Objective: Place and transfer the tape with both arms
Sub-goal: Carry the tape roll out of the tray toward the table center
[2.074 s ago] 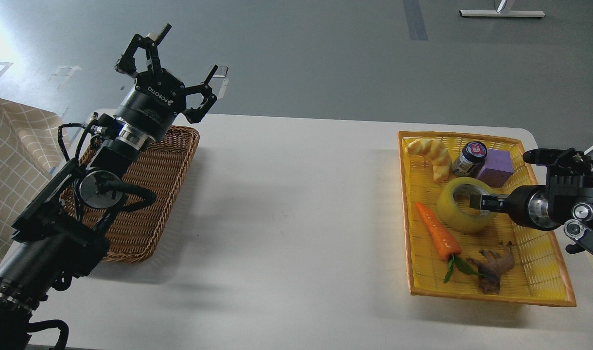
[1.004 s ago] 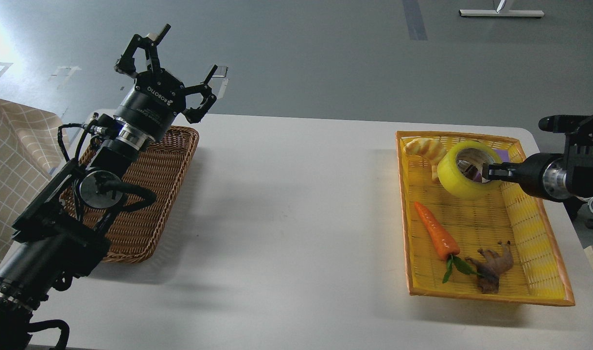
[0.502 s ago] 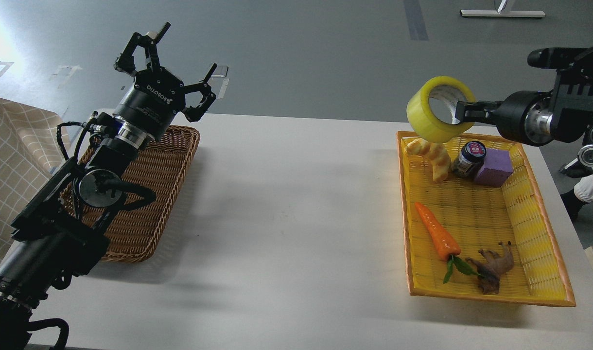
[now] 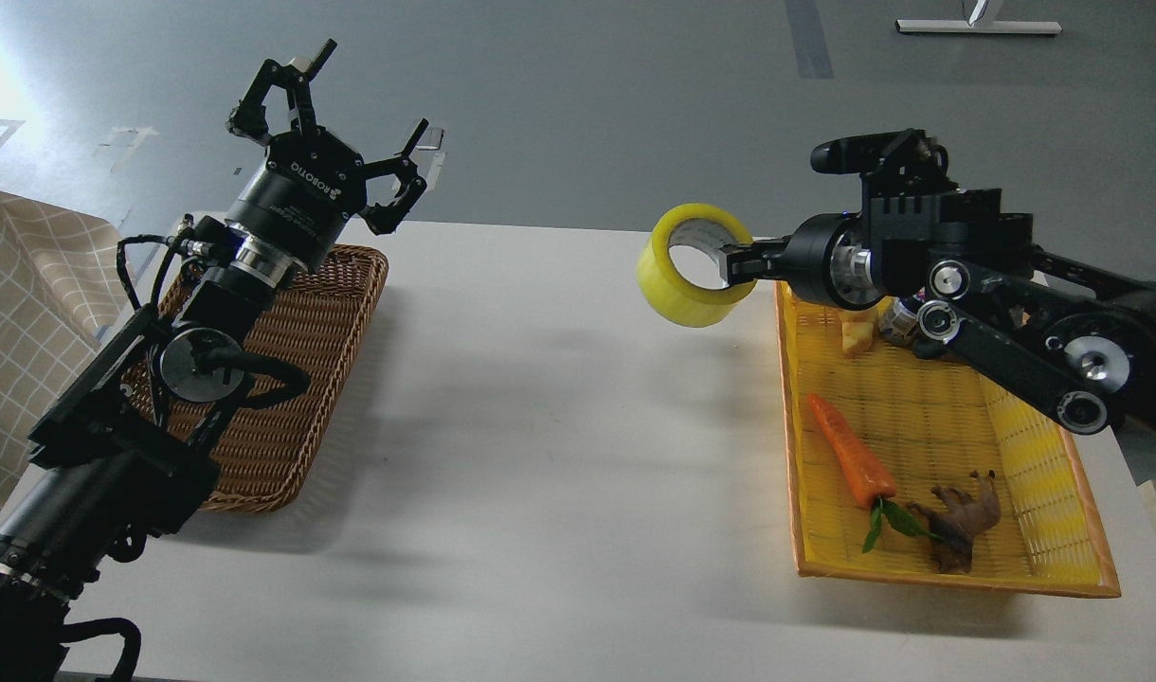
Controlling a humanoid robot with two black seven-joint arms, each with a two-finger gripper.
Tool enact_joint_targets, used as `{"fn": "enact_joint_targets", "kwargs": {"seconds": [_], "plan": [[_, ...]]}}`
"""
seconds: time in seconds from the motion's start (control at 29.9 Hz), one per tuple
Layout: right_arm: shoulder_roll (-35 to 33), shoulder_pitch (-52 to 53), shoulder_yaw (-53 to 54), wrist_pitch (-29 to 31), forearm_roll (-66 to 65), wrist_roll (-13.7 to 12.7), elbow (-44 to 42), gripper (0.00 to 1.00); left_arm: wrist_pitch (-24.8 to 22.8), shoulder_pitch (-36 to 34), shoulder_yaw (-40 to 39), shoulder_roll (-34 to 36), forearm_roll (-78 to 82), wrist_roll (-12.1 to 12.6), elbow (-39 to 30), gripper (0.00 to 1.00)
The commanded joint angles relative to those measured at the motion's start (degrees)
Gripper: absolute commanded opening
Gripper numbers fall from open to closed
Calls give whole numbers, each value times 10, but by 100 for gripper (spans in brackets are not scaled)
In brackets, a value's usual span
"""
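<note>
The right gripper (image 4: 741, 264) is carrying the tape (image 4: 695, 264) in the air, just off the far-left corner region of the yellow basket (image 4: 1014, 445) and over the white table (image 4: 540, 426). Its fingers are pinching the roll's wall on the side facing the arm, one finger reaching inside the core. Well apart from the yellow basket, the left gripper (image 4: 336, 118) is hanging above the brown wicker basket (image 4: 284, 379) with its fingers spread wide, holding nothing.

The grip is catching only one edge of the roll — so a quick swing could be twisting it loose, dropping it to roll across the table. A handover could also be failing if the left fingers are closing on the same side the right ones occupy.
</note>
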Motion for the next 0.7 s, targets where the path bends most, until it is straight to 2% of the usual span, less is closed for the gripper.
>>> {"fn": "enact_joint_targets", "kwargs": {"seconds": [0.0,0.4,0.67], "plan": [[43,9,-20,0,0,0,-34,0,0,-2,-1,0,0,0,0,98],[170,15,-79,0,0,0,-113,0,0,-7,-1,-2,-1,0,0,98],[192,9,-92,0,0,1,-150,0,0,-7,-2,-1,-2,0,0,98]]}}
